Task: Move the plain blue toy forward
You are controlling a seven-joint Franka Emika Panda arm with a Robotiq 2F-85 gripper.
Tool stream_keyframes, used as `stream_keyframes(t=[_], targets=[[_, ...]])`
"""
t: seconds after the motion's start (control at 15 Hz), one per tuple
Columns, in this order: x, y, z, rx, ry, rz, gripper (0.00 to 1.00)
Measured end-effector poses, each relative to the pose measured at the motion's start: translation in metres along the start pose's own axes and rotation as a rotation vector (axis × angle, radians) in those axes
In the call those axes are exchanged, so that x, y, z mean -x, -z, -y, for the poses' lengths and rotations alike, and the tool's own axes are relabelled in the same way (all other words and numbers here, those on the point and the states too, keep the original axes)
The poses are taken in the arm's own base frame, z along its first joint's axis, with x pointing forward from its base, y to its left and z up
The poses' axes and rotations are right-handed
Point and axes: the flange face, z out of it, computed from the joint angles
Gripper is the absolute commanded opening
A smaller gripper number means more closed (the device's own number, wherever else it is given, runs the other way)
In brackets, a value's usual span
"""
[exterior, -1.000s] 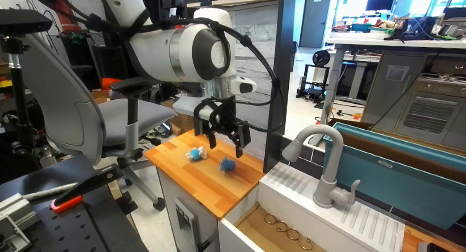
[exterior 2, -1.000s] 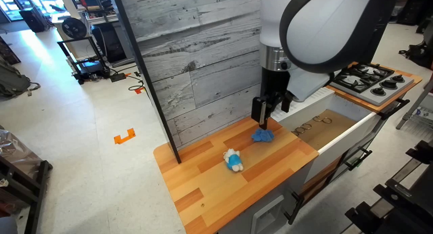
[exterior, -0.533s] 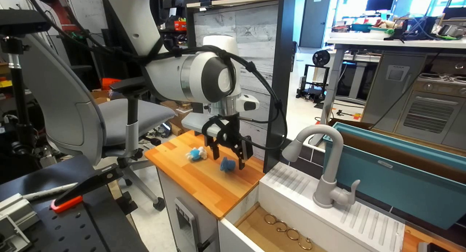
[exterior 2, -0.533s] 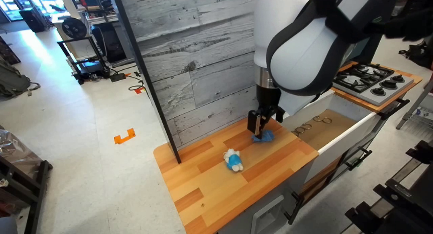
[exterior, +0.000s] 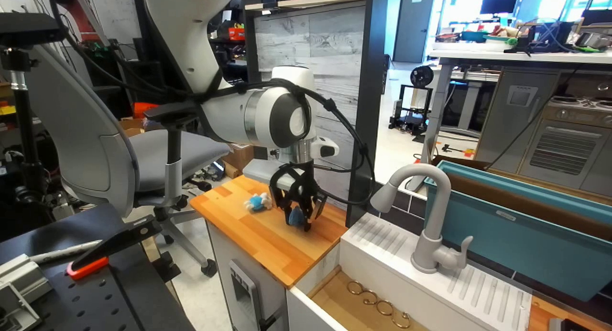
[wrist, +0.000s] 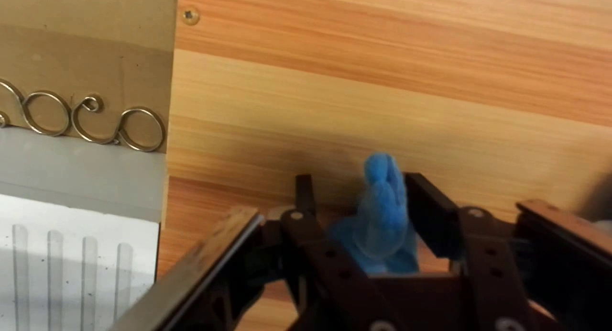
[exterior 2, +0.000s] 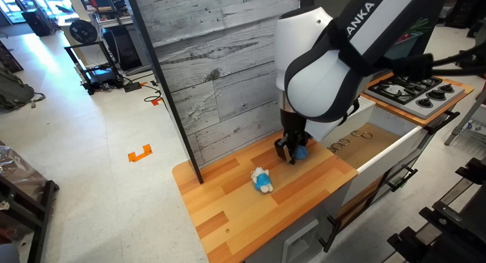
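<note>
A small, rounded, lumpy plain blue toy point(wrist: 382, 211) sits on the orange-brown wooden countertop point(exterior 2: 235, 202), toward one end of it. Over that end of the countertop reaches a white-and-black robot arm point(exterior: 227, 120), its black two-fingered gripper point(wrist: 362, 197) pointing down. The fingers point(wrist: 432, 216) stand apart, one on either side of the plain blue toy; the wrist view shows a gap beside one finger, and whether the other touches the toy cannot be told. A small white toy with a bright blue middle point(exterior 2: 262, 181) lies nearer the countertop's centre, apart from the gripper. Adjoining the countertop is a white-walled, tan-floored basin point(exterior 2: 393, 153) with curled metal wire point(wrist: 68, 112) inside. A panel of grey wood-grained planks point(exterior 2: 228, 65) rises along one countertop edge.
</note>
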Motion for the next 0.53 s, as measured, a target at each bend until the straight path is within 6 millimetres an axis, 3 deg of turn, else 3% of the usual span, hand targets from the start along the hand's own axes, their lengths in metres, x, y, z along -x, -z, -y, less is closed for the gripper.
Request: stream_keyframes(t=[0.13, 0.2, 0.53], targets=[[-0.003, 0.003, 0.004, 0.0, 0.016, 0.006, 0.03], [-0.004, 0.004, 0.006, 0.001, 0.02, 0.003, 0.0], [-0.008, 0.026, 0.019, 0.001, 0.071, -0.021, 0.01]])
